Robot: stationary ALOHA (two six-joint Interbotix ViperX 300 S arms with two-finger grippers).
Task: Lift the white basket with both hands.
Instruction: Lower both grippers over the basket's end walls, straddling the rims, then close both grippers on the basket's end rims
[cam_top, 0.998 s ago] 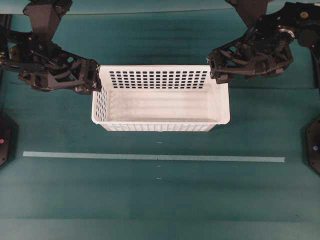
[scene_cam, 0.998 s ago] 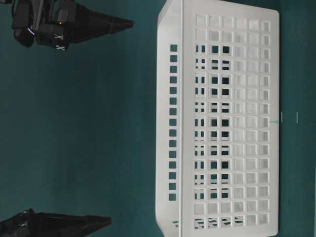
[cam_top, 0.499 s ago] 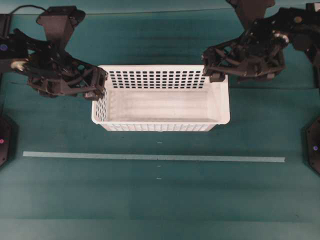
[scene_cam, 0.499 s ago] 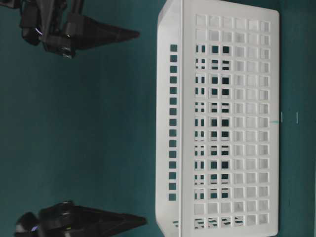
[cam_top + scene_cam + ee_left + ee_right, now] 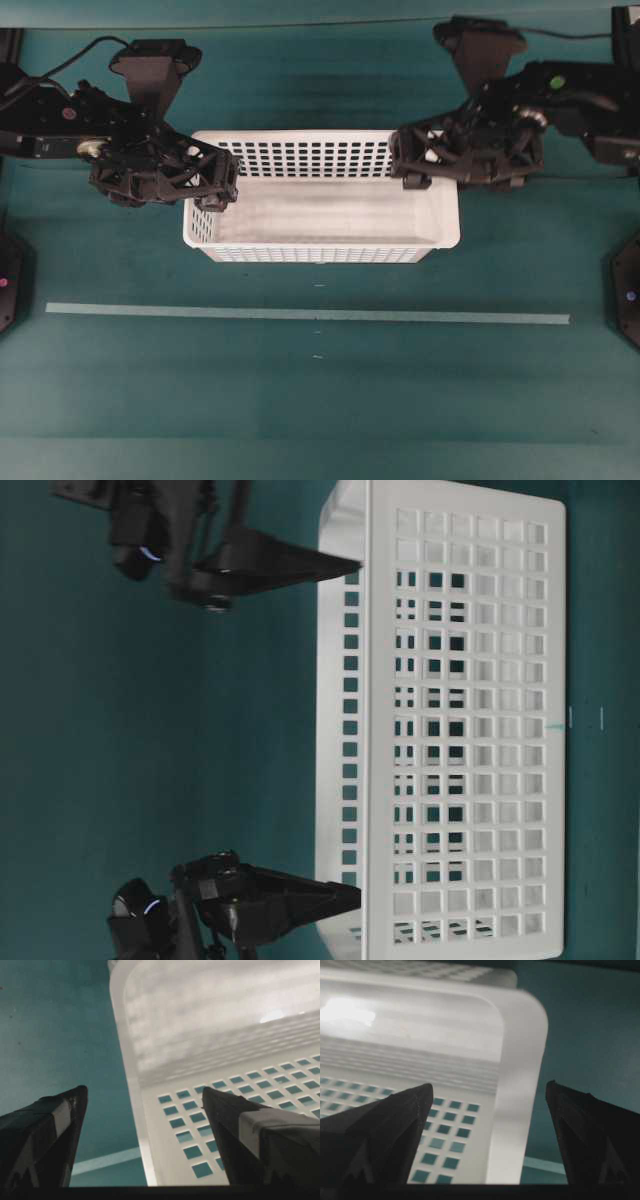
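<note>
From overhead, the white basket (image 5: pixel 320 205) sits on the green table (image 5: pixel 320 390) between my two grippers; my left gripper (image 5: pixel 222 182) hangs over its left end, my right gripper (image 5: pixel 408 164) over its right end. At table level, both sets of tips reach the rim. Left wrist: jaws apart, straddling the end wall. Right wrist: jaws apart, rim corner between them.

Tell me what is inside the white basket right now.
The white basket holds no objects: its bare floor shows. One finger of each open gripper, left and right, reaches over a short end wall. The floor corners beneath the arms are covered from above.
</note>
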